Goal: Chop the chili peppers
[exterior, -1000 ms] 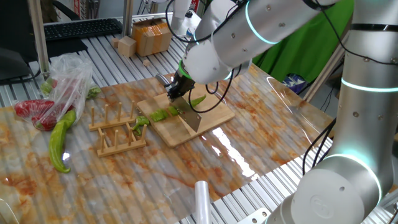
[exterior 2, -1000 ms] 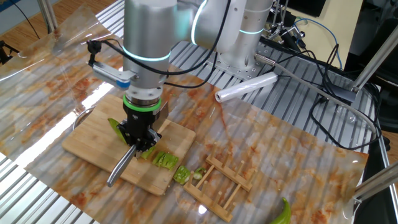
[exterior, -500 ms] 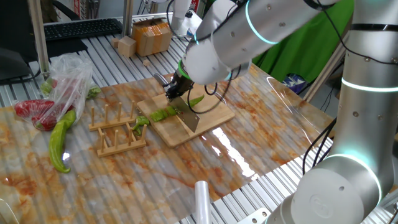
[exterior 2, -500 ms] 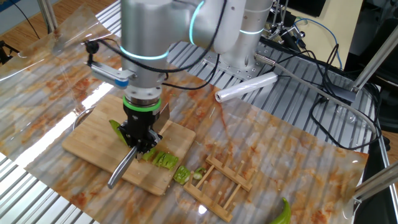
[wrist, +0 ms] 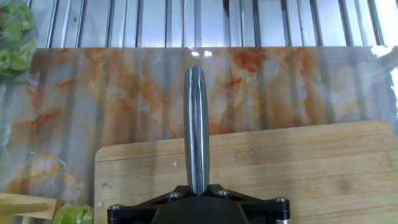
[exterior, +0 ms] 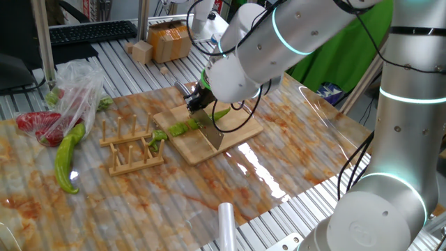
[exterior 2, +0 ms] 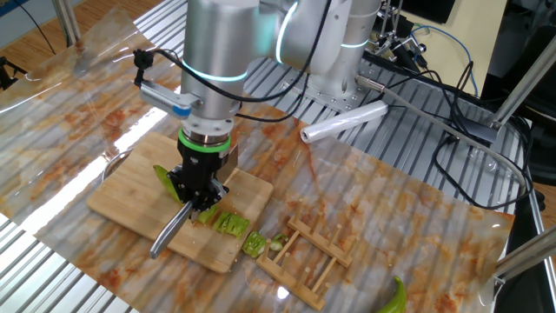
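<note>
I count one knife (exterior 2: pixel 171 233), one bamboo cutting board (exterior 2: pixel 130 196), one slatted wooden rack (exterior: pixel 132 148), one roll of clear film (exterior 2: pixel 343 122) and one clear plastic bag (exterior: pixel 73 94) with red peppers (exterior: pixel 38 125) inside; a single thicker, paler curved pepper (exterior: pixel 66 159) lies just beside that bag near the worktop's edge. My end effector (exterior 2: pixel 198 196) is clamped fully shut on the knife's handle, with the blade slanting down toward the board's near edge in the other fixed view; in the hand view the knife's handle runs straight out from between my fingers over the board. The chili peppers (exterior 2: pixel 228 223) are glossy green: one longer uncut length (exterior 2: pixel 162 181) rests on the board just beside my end effector, and short cut chunks lie in a loose row from the blade toward the board's corner nearest the rack. I make out roughly four or five chunks, though I cannot count them exactly, and one or two sit off the board, touching the rack's end. The worktop (exterior 2: pixel 417 217) is covered by a glossy sheet mottled orange and cream over ribbed metal slats. Around it stand cables, a green cloth, cardboard boxes and a keyboard.
</note>
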`<action>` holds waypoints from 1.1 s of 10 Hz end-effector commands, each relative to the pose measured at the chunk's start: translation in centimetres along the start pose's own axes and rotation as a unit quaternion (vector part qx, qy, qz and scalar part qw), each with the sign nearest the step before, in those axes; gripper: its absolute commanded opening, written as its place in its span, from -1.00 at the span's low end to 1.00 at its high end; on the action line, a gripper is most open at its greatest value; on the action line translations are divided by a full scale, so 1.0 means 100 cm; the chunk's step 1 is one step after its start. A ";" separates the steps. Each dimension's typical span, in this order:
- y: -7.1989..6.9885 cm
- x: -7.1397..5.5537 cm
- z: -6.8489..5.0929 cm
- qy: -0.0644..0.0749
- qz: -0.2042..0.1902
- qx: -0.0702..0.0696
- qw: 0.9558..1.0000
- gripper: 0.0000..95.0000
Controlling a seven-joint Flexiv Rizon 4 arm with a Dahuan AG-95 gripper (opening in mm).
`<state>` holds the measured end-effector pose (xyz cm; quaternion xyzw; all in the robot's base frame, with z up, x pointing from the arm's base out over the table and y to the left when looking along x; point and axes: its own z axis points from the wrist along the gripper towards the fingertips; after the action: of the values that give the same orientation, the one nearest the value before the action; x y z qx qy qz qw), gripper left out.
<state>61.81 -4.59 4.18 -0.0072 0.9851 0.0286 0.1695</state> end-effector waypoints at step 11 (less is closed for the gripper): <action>0.008 -0.008 0.003 -0.019 0.006 0.006 1.000 -1.00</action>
<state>62.90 -3.71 4.23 -0.0019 0.9820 0.0291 0.1864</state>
